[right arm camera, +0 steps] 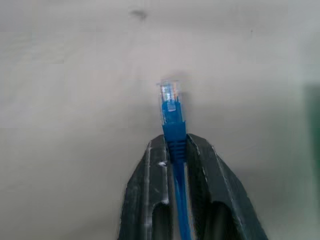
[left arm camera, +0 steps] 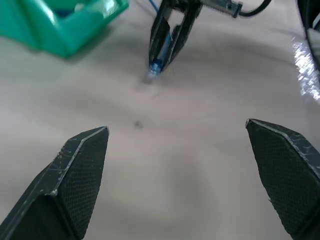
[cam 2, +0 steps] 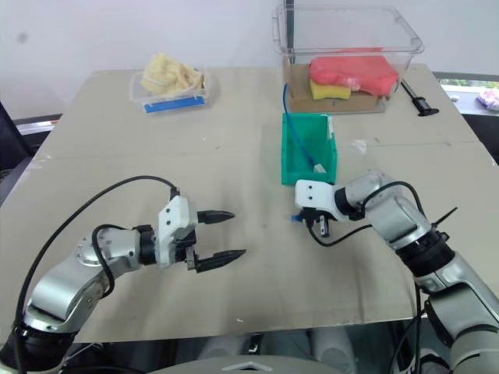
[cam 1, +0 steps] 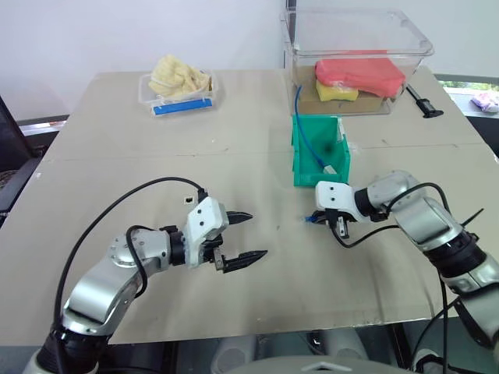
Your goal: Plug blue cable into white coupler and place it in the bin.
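My left gripper [cam 1: 240, 237] hangs low over the table [cam 1: 93, 156], jaws spread wide and holding nothing. Beside its wrist lies a tiny white piece [cam 1: 188, 200], possibly the coupler, though I cannot tell for sure. Right of centre, my right gripper [right arm camera: 172, 150] is clenched on the cable [right arm camera: 173, 127] just behind its clear plug, which juts past the fingertips near the tabletop. Behind that hand stands the bin [cam 1: 300, 167], a second blue cable [cam 1: 308, 144] draped into it. Farther back sit a clear tub [cam 1: 405, 35] and, to the left, a shallow tray [cam 1: 144, 97]. I judge the cable light and limp, its plug stiff but easily cracked; the boot behind the plug is the place to hold, keeping the tip steady for mating.
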Motion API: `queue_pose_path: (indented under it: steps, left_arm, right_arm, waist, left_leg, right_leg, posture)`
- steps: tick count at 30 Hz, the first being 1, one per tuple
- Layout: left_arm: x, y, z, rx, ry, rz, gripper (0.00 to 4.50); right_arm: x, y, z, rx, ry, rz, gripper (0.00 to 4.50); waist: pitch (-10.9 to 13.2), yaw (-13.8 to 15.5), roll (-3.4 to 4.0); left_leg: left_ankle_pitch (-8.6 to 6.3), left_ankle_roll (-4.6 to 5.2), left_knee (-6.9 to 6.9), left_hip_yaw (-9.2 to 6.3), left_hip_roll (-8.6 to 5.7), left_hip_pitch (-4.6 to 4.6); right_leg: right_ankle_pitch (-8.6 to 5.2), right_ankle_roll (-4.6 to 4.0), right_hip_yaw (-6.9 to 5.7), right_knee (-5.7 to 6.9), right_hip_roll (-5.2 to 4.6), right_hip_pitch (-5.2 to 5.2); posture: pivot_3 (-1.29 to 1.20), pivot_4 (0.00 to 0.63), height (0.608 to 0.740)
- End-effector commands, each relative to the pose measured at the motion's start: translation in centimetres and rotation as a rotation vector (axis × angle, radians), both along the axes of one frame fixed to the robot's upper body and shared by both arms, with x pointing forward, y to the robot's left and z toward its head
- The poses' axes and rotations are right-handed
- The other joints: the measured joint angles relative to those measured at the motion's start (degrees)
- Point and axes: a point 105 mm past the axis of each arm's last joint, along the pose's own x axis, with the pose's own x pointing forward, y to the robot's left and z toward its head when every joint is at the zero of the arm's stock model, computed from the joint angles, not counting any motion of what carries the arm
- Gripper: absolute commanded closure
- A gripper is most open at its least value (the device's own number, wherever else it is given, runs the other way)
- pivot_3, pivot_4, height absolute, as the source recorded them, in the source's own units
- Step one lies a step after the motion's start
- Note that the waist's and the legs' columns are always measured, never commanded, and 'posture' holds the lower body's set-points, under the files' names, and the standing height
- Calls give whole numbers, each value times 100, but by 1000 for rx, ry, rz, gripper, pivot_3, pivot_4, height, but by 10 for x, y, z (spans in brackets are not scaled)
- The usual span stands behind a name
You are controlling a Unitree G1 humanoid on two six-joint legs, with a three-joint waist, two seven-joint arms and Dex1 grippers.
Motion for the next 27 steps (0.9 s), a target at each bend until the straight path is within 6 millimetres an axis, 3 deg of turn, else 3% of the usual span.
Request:
queue_pose_path:
  steps: [1, 5, 7, 12, 18, 26, 27]
  left_arm:
    - [5, -7, -2, 36, -38, -42, 0]
    - [17, -17, -4, 32, -35, -61, 0]
    - [22, -22, -6, 34, -35, -76, 0]
    - [39, -39, -13, 43, -25, -98, 0]
    - [60, -56, -18, 59, -19, -108, 0]
    - [75, -80, -29, 106, -20, -170, 0]
    - [75, -84, -31, 108, -18, -189, 249]
  right_arm:
    - [-3, -4, -1, 28, 9, -2, 2483]
    - [-23, -12, 31, 280, 28, -6, 1106]
    - [-36, -21, 41, 367, 28, -21, 142]
    - [-63, -55, 49, 502, -113, -148, 142]
    - [-93, -80, 47, 574, -253, -406, 142]
    - [-121, -83, 36, 568, -274, -563, 142]
    - [-122, -82, 36, 574, -272, -574, 111]
  waist:
    - [1, -16, 1]
    - [3, 39, 6]
    - [5, 59, 10]
    - [3, 122, 9]
    - [2, 119, 11]
    - [-3, 97, 5]
    - [-3, 93, 5]
  left_leg:
    - [0, 0, -1, -1, 0, 1]
    - [-6, 3, -5, -12, 2, -8]
    - [-7, 3, -2, -21, 2, -28]
    - [-7, 4, 7, -25, -19, -57]
    - [-9, 8, 11, -17, -22, -52]
    - [-7, 9, 21, -6, -22, -36]
    - [-7, 9, 21, -5, -22, -35]
  right_leg:
    - [0, 0, 0, 0, 0, 0]
    - [-1, -2, -16, 4, 3, -3]
    - [0, -2, -24, 3, 3, -17]
    - [1, -1, -23, 4, -2, -41]
    - [0, 1, -16, 19, -1, -41]
    - [-1, 5, -11, 29, 1, -28]
    - [-1, 5, -14, 29, 2, -25]
  posture:
    - [0, 150, 740]
    - [0, 150, 740]
    - [0, 150, 740]
    - [0, 150, 740]
    - [0, 150, 740]
    - [0, 150, 740]
    - [0, 150, 740]
